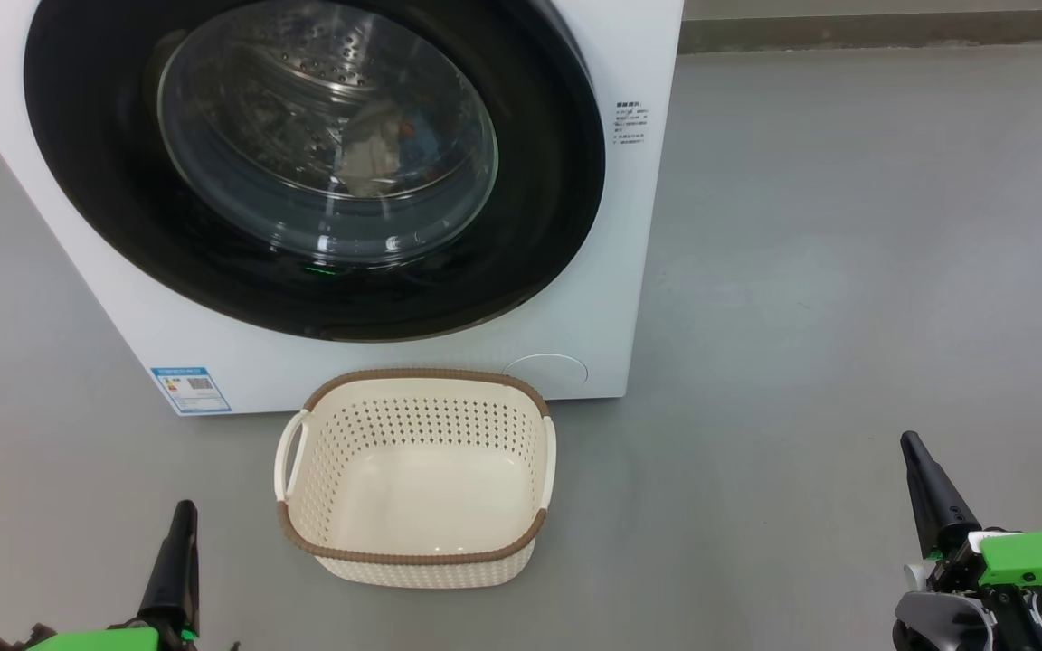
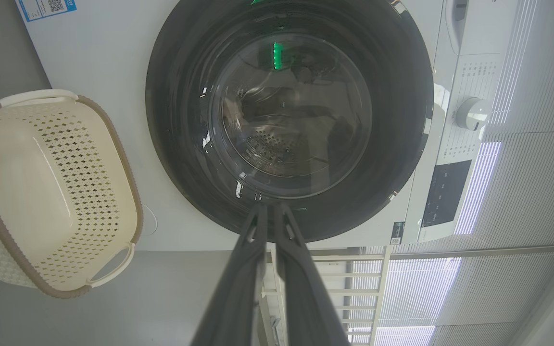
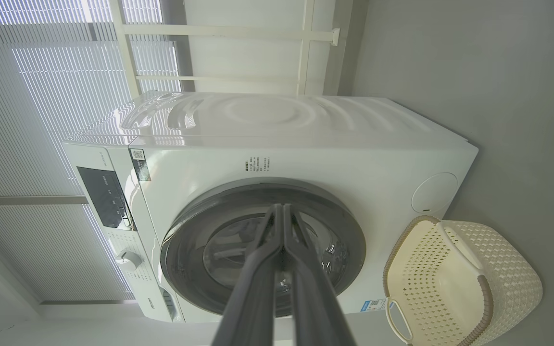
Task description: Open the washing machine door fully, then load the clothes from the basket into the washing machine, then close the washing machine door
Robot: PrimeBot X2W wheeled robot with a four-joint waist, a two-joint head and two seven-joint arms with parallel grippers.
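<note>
1. Head view, far left: our left gripper (image 1: pixel 183 523) points forward, high over the floor (image 1: pixel 801 271), its two fingers pressed together on nothing.
2. Next comes the washing machine door (image 1: pixel 91 190), shut against the washing machine (image 1: pixel 639 271), above and well apart from both grippers. We judge it stiff, fairly heavy and glossy enough to slip. A hold belongs at the edge of its black rim, though we cannot tell which side carries the latch.
3. Behind its glass, the clothes (image 1: pixel 374 154) lie in the drum (image 1: pixel 322 63). They look soft and light, easy to pinch by a fold.
4. Just before the machine, between the grippers, the basket (image 1: pixel 421 373) stands empty. It is light, stiff plastic, best taken by a side handle (image 1: pixel 290 452).
5. Far right, our right gripper (image 1: pixel 917 457) is likewise closed and empty. To us, all three steps look done.
</note>
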